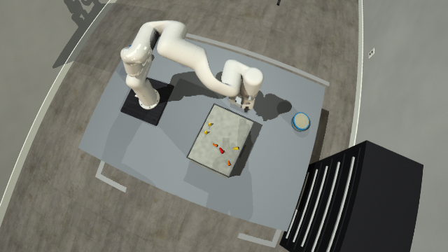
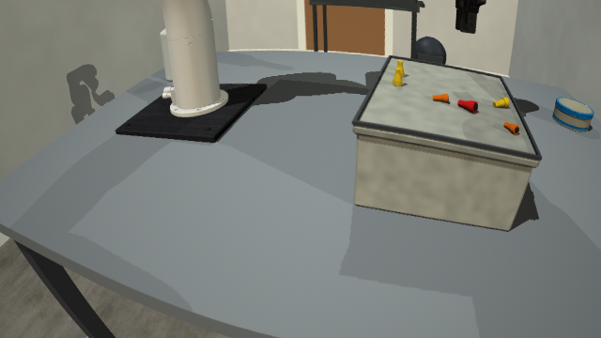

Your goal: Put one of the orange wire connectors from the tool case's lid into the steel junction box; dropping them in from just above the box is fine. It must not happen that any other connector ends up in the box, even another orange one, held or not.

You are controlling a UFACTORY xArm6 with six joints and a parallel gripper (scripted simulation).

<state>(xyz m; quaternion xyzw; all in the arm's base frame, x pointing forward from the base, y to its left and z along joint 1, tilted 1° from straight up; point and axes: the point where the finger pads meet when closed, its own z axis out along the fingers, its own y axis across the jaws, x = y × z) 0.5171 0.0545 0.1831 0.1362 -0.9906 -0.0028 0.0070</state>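
The tool case (image 1: pixel 221 140) (image 2: pixel 446 105) stands in the middle of the table, its lid closed and flat. On the lid lie two orange wire connectors (image 1: pixel 215 144) (image 1: pixel 229 163), also in the side view (image 2: pixel 440 98) (image 2: pixel 512 128), with one red connector (image 2: pixel 468 105) and three yellow ones (image 2: pixel 398 74). The steel junction box (image 1: pixel 301 121) (image 2: pixel 573 113), round with a blue rim, sits on the table to the right of the case. My gripper (image 1: pixel 246 106) (image 2: pixel 466 25) hangs high above the case's far edge. It is shut on a small thing, taken as an orange connector, hidden by the fingers.
The arm's base stands on a black plate (image 1: pixel 147 101) at the table's far left. A black drawer cabinet (image 1: pixel 350 199) stands off the table's right front corner. The box lies near the table's right edge.
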